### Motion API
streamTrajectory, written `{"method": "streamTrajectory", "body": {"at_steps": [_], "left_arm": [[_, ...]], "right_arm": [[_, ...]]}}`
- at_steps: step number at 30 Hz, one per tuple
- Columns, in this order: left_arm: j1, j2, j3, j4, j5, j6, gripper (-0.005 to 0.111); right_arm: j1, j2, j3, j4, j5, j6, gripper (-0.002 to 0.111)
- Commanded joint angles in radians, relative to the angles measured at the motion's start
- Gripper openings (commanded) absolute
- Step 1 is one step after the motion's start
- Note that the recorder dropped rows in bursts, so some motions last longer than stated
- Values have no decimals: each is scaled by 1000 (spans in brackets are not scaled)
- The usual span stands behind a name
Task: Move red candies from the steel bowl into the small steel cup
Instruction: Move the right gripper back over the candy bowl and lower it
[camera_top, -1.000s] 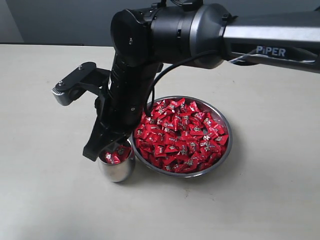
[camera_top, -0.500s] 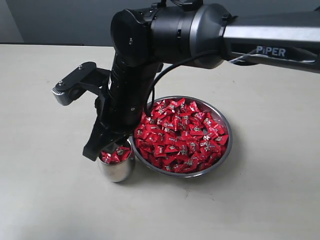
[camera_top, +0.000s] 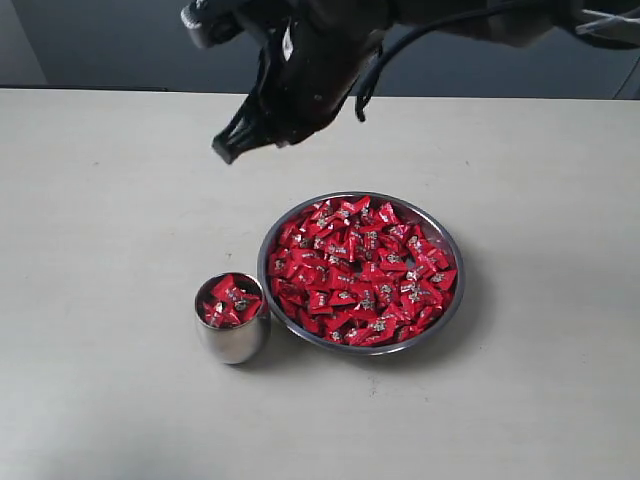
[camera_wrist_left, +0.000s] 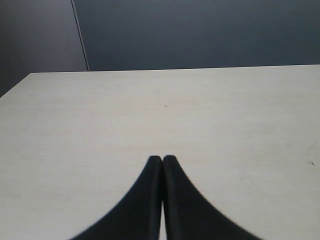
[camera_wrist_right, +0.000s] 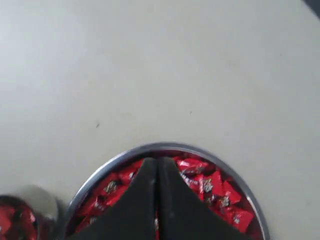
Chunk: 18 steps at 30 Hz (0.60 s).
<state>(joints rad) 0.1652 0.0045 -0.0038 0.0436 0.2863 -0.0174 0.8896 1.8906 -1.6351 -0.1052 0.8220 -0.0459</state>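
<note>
A pale table (camera_top: 100, 220) fills the exterior view, with a dark wall (camera_top: 100, 40) behind its far edge. The black right arm (camera_top: 310, 50) reaches in from the top of that view, and the right gripper (camera_top: 230, 150) hangs in the air, pointing down and to the left, well apart from both vessels.

The steel bowl (camera_top: 440, 225) sits near the middle of the table. It is wide and shallow, and red candies (camera_top: 360, 270) are heaped across nearly all of its floor. The small steel cup (camera_top: 230, 342) stands upright just beside the bowl, on its left in the exterior view. Whether the two touch cannot be told. The cup holds its own small pile of red candies (camera_top: 228, 300), reaching about to the brim.

In the right wrist view, the right gripper (camera_wrist_right: 157, 161) has its two dark fingers pressed flat together, tips just short of the far rim of the steel bowl (camera_wrist_right: 150, 146), with the red candies (camera_wrist_right: 210, 185) below them.

In the left wrist view, the left gripper (camera_wrist_left: 162, 158) is likewise closed, finger against finger. It is over bare table (camera_wrist_left: 160, 100), with the wall (camera_wrist_left: 200, 30) beyond.
</note>
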Motion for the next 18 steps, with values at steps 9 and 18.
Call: {"method": "streamTrajectory", "body": {"at_steps": [9, 18], "left_arm": [[1, -4, 4, 1, -2, -3, 0], [1, -4, 4, 1, -2, -3, 0]], "right_arm": [[-145, -198, 308, 40, -300, 65, 0], [-216, -234, 417, 84, -361, 67, 0]]}}
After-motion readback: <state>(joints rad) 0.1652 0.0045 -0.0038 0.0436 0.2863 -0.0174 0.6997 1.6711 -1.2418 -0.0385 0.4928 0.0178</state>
